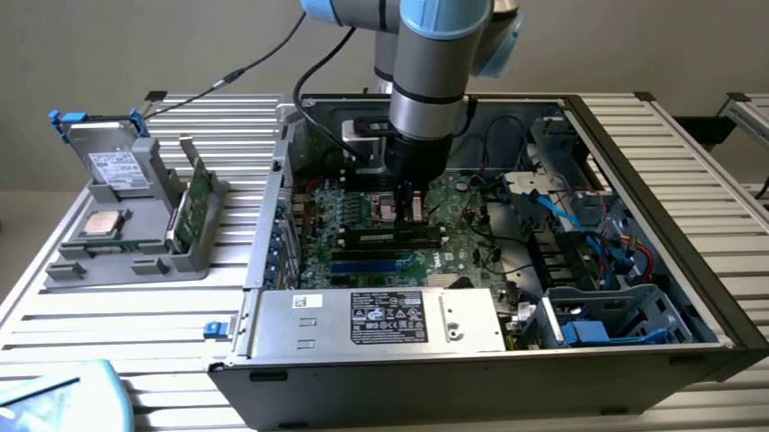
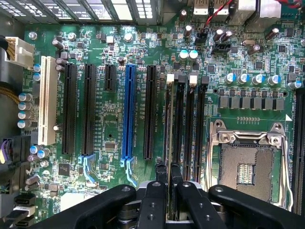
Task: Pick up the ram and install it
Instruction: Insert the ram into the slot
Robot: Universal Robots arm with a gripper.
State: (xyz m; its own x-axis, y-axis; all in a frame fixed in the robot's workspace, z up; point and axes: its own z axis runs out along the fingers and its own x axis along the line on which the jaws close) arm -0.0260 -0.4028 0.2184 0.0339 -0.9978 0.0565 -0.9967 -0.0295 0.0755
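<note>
Your jaws were clamped on the ram [image 2: 167, 119], held edge-on over the memory slots [image 2: 189, 129] beside the socket [image 2: 248, 167], so you needed it parallel to one slot, pressed evenly.

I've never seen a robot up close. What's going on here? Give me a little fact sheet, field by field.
Place: open computer case on a slatted metal table
Gripper: lowered over the motherboard, shut on the ram
Ram: thin stick seen edge-on between the fingers, close beside the black memory slots; seated or not, cannot tell
Processor socket: empty
Holder: at the exterior view's left, carrying a silver processor chip and a green card
</note>
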